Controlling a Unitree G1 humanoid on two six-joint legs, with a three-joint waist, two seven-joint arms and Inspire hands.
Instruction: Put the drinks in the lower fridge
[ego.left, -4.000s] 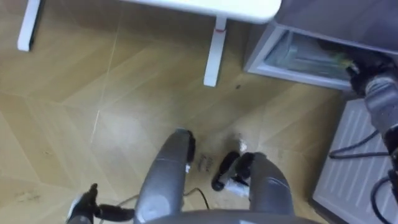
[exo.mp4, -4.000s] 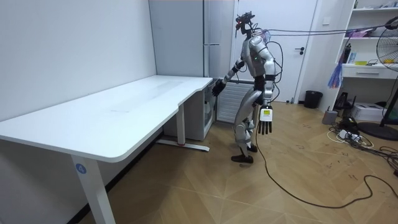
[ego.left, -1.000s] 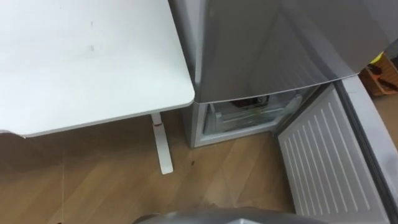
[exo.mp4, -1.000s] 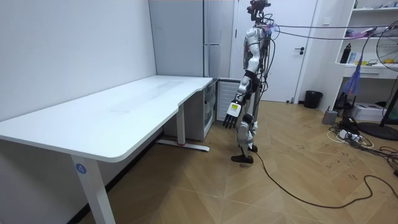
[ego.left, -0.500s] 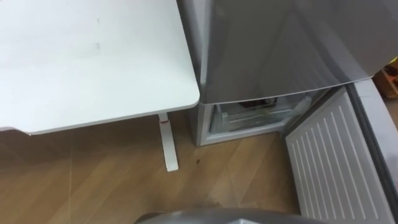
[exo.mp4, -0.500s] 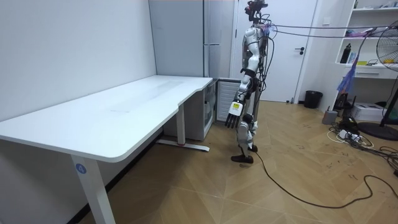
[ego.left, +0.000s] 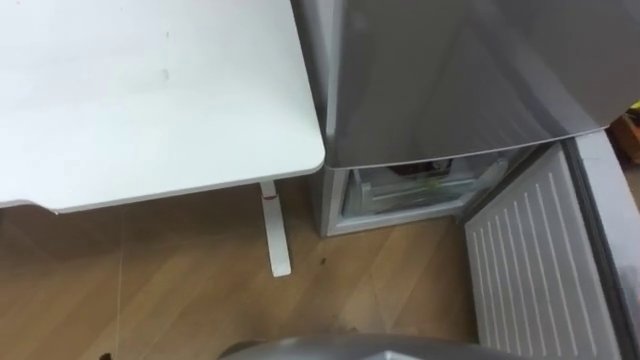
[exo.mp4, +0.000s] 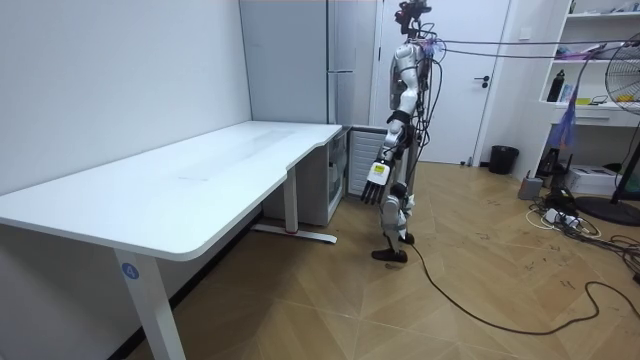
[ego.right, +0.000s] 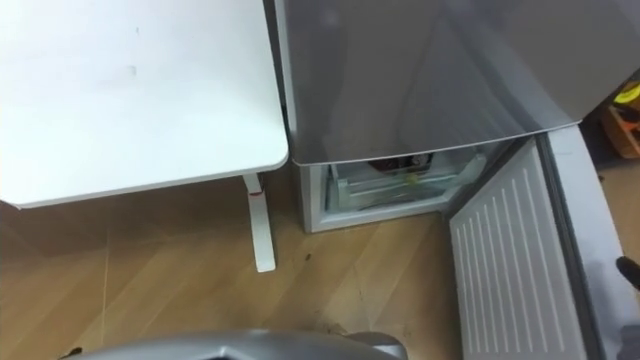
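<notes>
Currently: robot upright facing fridge (ego.left: 450, 70), left hand (exo.mp4: 377, 182) hanging slack and empty, right hand (ego.right: 630, 271) state untellable, drinks (ego.left: 428, 181) seemingly the blurred shapes inside its open lower compartment; hazard: door (ego.left: 530, 270) swung out beside the legs, liable to be knocked or left ajar.

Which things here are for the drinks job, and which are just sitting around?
For the job:
- lower fridge compartment, standing open
- its door, swung wide

Just sitting around:
- white desk
- fan
- bin
- shelf
</notes>
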